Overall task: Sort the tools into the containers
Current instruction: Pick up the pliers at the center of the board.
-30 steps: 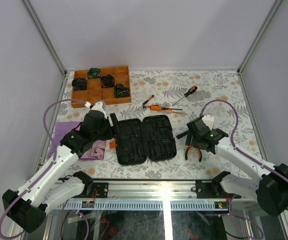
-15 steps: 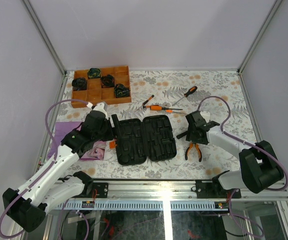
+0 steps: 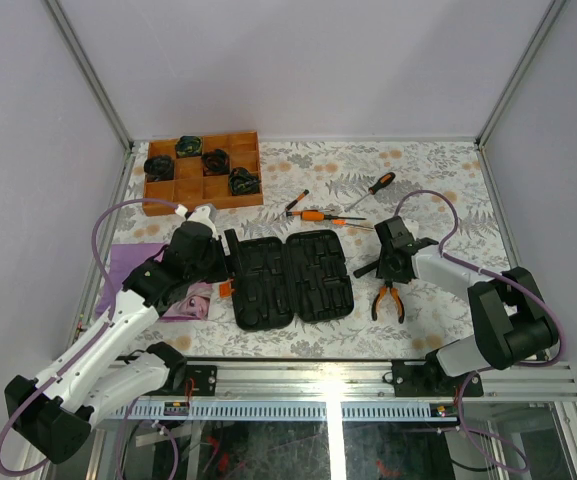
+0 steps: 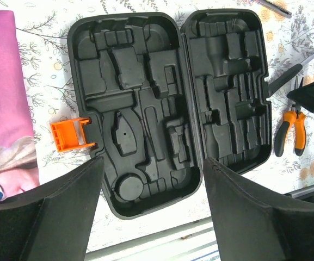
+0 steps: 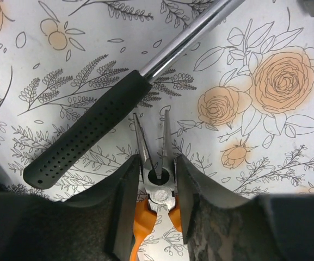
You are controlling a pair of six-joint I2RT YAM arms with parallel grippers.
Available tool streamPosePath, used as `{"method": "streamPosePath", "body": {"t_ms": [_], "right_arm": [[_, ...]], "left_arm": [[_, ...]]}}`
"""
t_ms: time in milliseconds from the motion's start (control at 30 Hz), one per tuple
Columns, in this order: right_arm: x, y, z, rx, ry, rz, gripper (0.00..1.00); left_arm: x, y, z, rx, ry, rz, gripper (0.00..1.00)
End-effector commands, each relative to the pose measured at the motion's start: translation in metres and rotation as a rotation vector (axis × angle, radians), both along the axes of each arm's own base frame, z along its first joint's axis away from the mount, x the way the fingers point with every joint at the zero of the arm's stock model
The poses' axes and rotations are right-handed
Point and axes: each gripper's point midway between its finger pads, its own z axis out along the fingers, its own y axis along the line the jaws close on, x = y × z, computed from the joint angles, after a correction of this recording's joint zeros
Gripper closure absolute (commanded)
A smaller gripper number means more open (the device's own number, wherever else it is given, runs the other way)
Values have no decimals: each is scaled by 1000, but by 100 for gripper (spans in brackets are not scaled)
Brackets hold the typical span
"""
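The black tool case [image 3: 290, 278] lies open and flat, its moulded slots [image 4: 167, 98] bare and its orange latch [image 4: 69, 134] sticking out on the left. My left gripper [image 4: 152, 160] hovers open above the case's left edge, holding nothing. The orange-handled pliers [image 5: 159, 182] lie right of the case on the floral cloth. My right gripper [image 5: 157, 163] is down over them, a finger pressed to each side of the pivot. A black-handled hammer [image 5: 86, 136] lies just beyond the plier tips. Three screwdrivers [image 3: 318, 215] rest farther back.
A brown wooden compartment tray [image 3: 203, 170] with dark items stands at the back left. A purple cloth [image 3: 128, 265] lies left of the case under my left arm. The metal rail [image 3: 328, 385] runs along the near edge.
My right gripper has come down onto the pliers and closed its fingers in around the pivot. The left arm and the case have not moved.
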Motion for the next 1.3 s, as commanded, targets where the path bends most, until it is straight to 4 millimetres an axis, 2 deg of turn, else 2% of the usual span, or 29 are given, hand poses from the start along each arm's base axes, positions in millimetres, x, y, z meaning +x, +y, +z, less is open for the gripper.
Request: {"method": "streamPosePath", "body": {"t_ms": [0,67,200,300,433,533,667,833,967,1100,1267], "right_arm": [[-4,-2,-5,12,21,9,65],[-5,-5,-2,12,4,3,72],[-8,-11,9,8,-40,-18,79],[-11,-13,16,13,-71,-21,87],[-11,-14,34,35,-140,-9,99],[-10,-10,49,81,-209,2,100],[-12,0,65,162,-285,21,100],[-12,11,85,249,-379,62,100],[-15,18,102,298,-431,101,100],[-19,25,104,348,-446,127,100],[-23,30,108,379,-472,157,100]], "left_arm": [[0,-4,4,-12,-27,-22,28],[-1,-5,4,-17,-27,-24,28],[-2,-7,5,-25,-23,-32,28],[-3,-9,6,-30,-20,-39,28],[-6,-20,6,-60,-18,-69,28],[-12,-34,6,-102,-21,-89,28],[-24,-63,8,-170,-42,-138,28],[-36,-106,21,-213,-136,-246,26],[-48,-156,37,-200,-282,-391,22],[-51,-199,33,-152,-386,-500,18],[-55,-244,14,-175,-425,-618,18]]}}
